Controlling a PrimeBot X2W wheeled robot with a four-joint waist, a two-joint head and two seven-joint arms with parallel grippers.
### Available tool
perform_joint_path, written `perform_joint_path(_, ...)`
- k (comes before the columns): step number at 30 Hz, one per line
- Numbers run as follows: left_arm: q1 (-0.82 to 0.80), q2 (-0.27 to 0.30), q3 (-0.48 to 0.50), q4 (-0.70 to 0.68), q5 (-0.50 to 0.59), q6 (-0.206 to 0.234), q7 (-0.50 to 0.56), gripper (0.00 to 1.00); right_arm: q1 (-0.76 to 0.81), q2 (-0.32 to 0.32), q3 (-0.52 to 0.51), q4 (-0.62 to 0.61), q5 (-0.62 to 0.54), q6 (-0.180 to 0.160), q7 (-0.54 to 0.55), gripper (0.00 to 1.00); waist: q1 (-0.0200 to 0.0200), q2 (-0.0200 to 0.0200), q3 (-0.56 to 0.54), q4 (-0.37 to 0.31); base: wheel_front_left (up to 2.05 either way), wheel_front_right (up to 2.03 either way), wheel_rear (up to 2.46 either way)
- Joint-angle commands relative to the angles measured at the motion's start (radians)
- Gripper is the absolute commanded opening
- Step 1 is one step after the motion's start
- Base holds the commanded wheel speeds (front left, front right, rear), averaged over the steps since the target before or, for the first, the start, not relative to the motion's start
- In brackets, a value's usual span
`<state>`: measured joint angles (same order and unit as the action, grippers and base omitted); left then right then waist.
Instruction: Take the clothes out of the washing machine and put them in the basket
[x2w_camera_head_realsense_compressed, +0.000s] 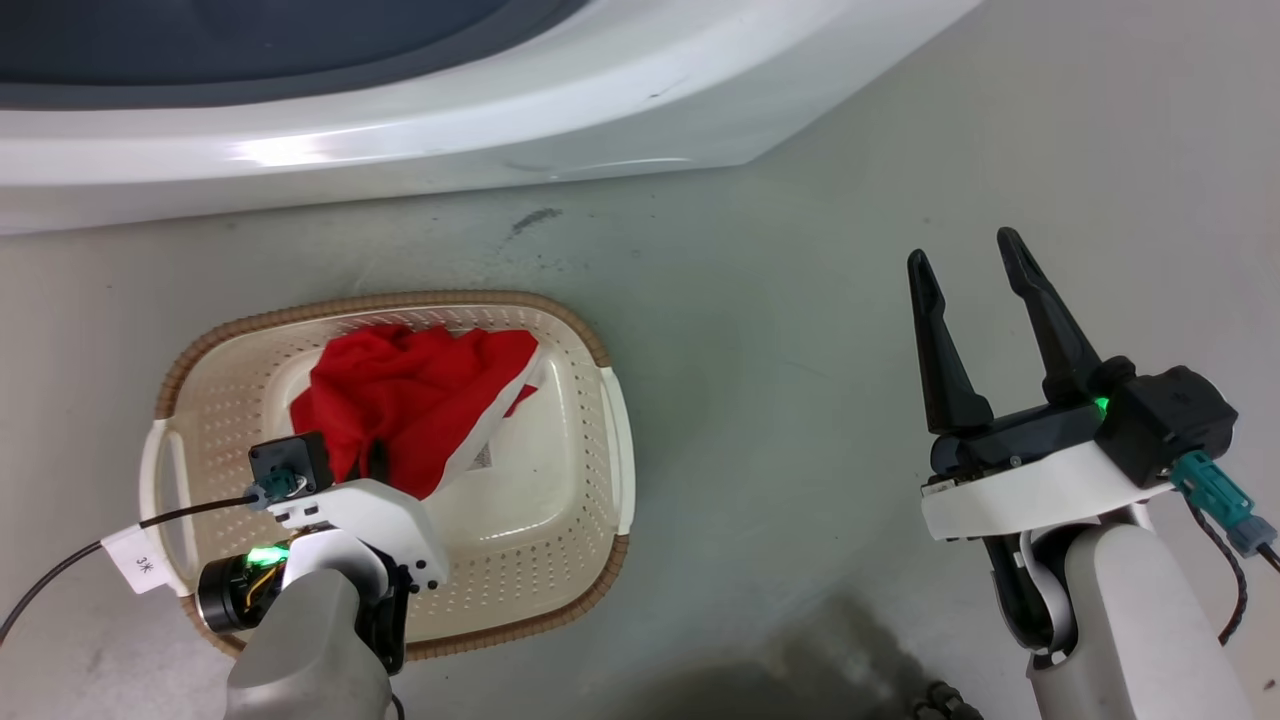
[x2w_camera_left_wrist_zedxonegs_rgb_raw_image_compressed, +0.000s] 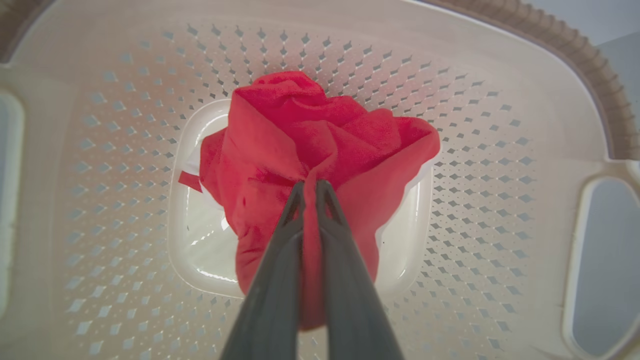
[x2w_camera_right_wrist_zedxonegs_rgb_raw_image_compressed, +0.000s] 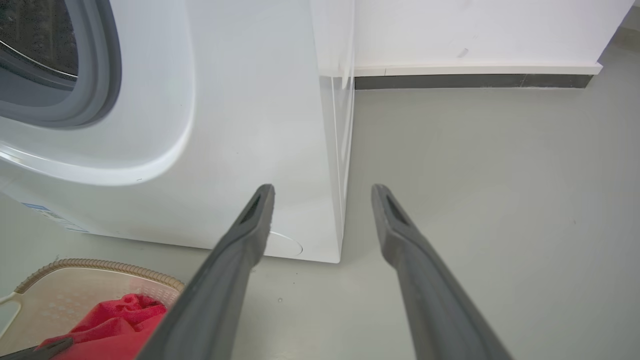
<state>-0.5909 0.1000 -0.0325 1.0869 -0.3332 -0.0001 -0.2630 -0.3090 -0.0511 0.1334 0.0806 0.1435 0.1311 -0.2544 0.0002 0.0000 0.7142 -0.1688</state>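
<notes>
The cream basket (x2w_camera_head_realsense_compressed: 600, 470) with its brown rim stands on the floor in front of the white washing machine (x2w_camera_head_realsense_compressed: 400, 130). A bright red garment (x2w_camera_head_realsense_compressed: 400, 400) with a white edge lies bunched inside it. In the left wrist view my left gripper (x2w_camera_left_wrist_zedxonegs_rgb_raw_image_compressed: 310, 186) is shut on a fold of the red garment (x2w_camera_left_wrist_zedxonegs_rgb_raw_image_compressed: 300, 130), low over the basket's bottom (x2w_camera_left_wrist_zedxonegs_rgb_raw_image_compressed: 200, 250). My left wrist (x2w_camera_head_realsense_compressed: 350, 510) covers those fingers in the head view. Off to the right, my right gripper (x2w_camera_head_realsense_compressed: 965, 255) is open and holds nothing, well above the bare floor. The right wrist view looks past my right gripper (x2w_camera_right_wrist_zedxonegs_rgb_raw_image_compressed: 322, 187) at the machine's grey door ring (x2w_camera_right_wrist_zedxonegs_rgb_raw_image_compressed: 100, 65).
Grey floor (x2w_camera_head_realsense_compressed: 800, 400) lies between the basket and my right arm. The machine's right corner (x2w_camera_right_wrist_zedxonegs_rgb_raw_image_compressed: 340, 200) ends near a white wall with a dark baseboard (x2w_camera_right_wrist_zedxonegs_rgb_raw_image_compressed: 475, 80). A black cable with a white tag (x2w_camera_head_realsense_compressed: 140, 562) trails off my left wrist.
</notes>
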Motion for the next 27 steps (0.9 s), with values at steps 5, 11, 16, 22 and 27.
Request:
perform_joint_path(5,-0.019,0.004,0.011,0.053,0.007,0.007,-0.002,0.0,-0.027,0.002,0.001,0.024,0.004,-0.001,-0.009,1.0,-0.0002,0.0,0.001,-0.012,0.0,0.0,0.0)
perform_joint_path(11,0.041,-0.016,0.021,0.058,0.006,-0.009,-0.002,1.0,0.009,0.001,-0.021,0.057,-0.015,-0.001,-0.011,1.0,-0.0002,0.0,-0.112,0.016,0.0,0.0,0.0)
perform_joint_path(16,0.108,-0.034,0.03,0.038,0.002,-0.029,-0.003,1.0,0.057,0.001,-0.053,0.069,-0.036,-0.001,-0.01,1.0,-0.0002,0.0,-0.241,0.049,0.0,0.0,0.0)
perform_joint_path(22,0.194,-0.045,0.039,-0.045,0.014,-0.045,-0.002,1.0,0.132,0.001,-0.089,0.059,-0.049,-0.001,0.004,1.0,-0.0002,0.0,-0.378,0.081,0.0,0.0,0.0)
perform_joint_path(27,0.267,-0.049,0.058,-0.166,0.03,-0.047,-0.003,1.0,0.191,0.001,-0.114,0.036,-0.054,-0.001,0.024,1.0,-0.0002,0.0,-0.465,0.101,0.0,0.0,0.0)
